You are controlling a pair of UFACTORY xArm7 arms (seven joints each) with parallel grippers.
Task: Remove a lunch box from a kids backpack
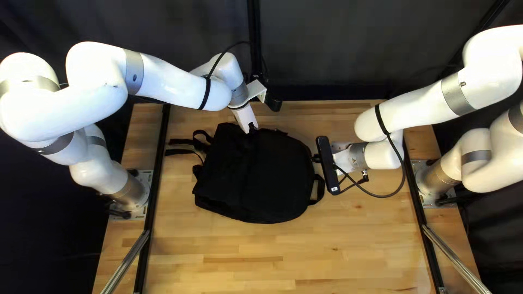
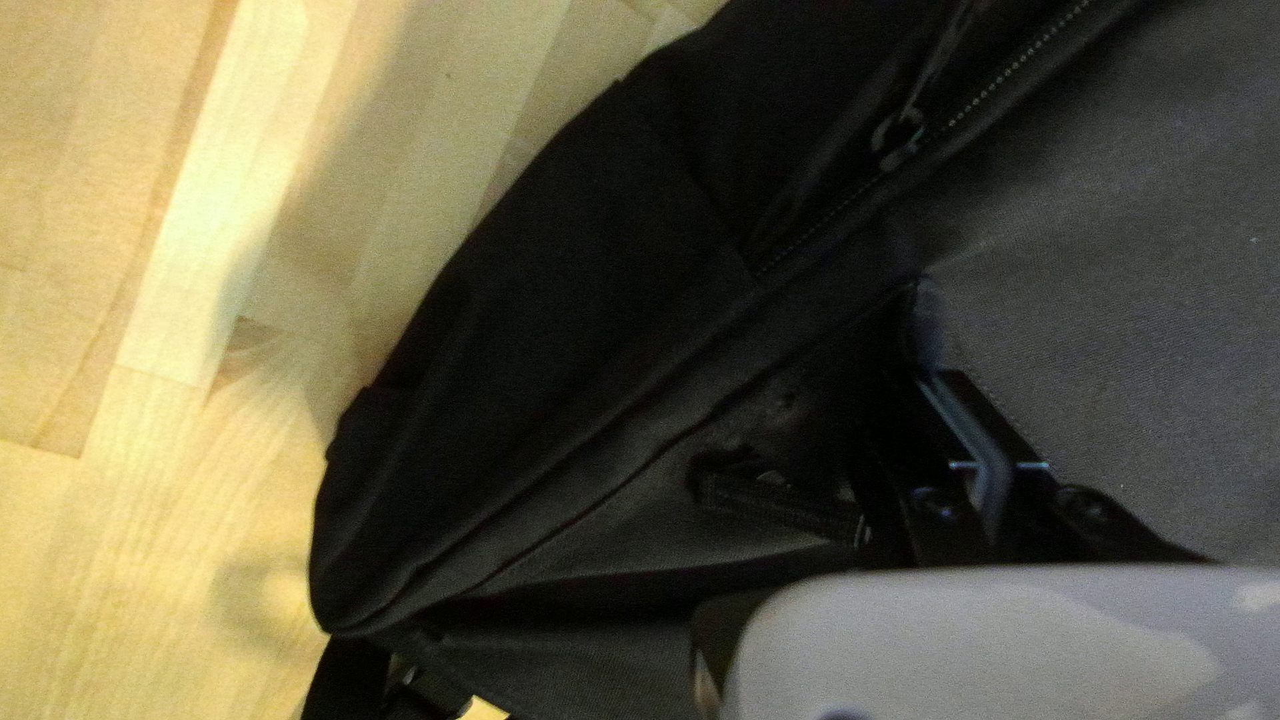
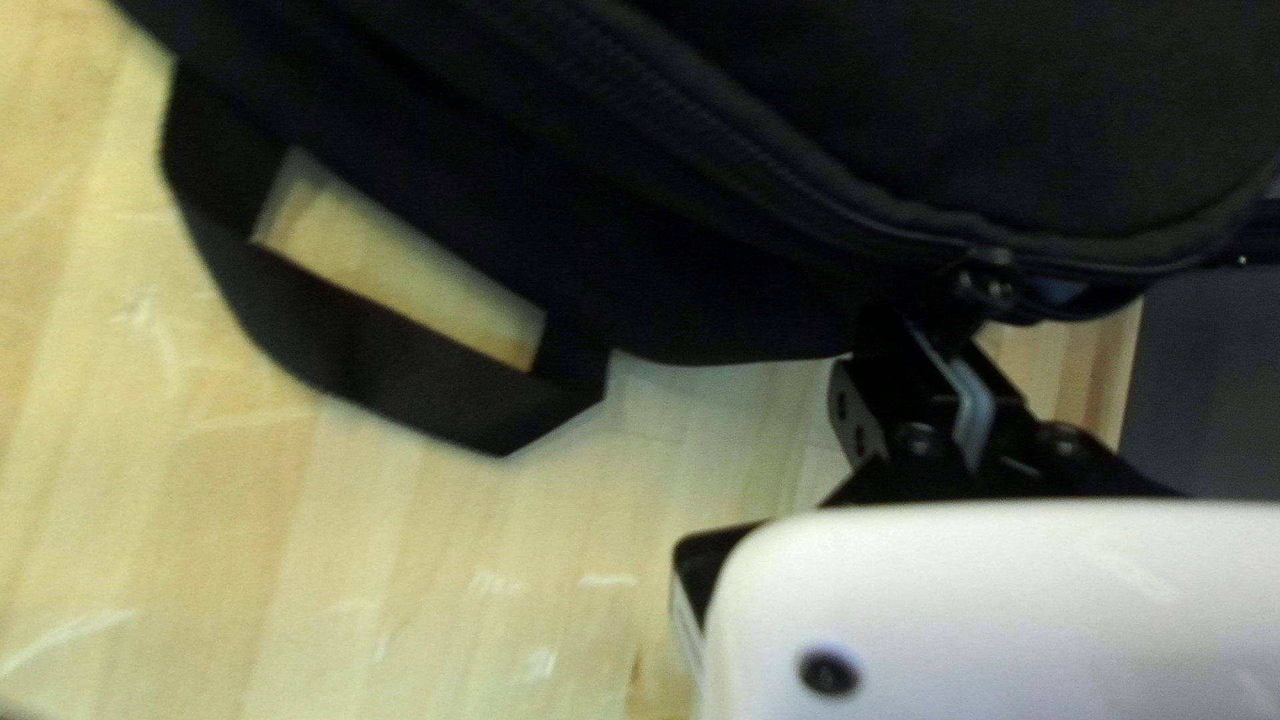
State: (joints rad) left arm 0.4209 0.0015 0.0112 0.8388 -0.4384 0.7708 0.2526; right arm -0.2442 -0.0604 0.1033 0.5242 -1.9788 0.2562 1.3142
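Top left view: the backpack lies on its side or back on the table; the lunch box shows in no view, and I judge it to be inside the backpack. My left gripper, at the backpack's far edge, has its fingers drawn together, apparently on a fold of the backpack's cloth; my right gripper, at the end with the carry handle, is closed, by my reading on the zipper pull there.

The likeliest failure is the zipper pull slipping free, since the pinch is small and at the tips; a pull across the track rather than along it could jam the slider or drag the whole backpack. If the left hold is shallow, the soft cloth may slide out and the backpack turn; loose fabric could also fold into the teeth, and the carry handle or the loose straps off the backpack's opposite end could snag an arm later.

As for containers, the backpack is the only one in sight; a zipper track curves along its edge, and a second slider sits near the left gripper; how far either is undone I cannot tell, so the contents remain a guess.
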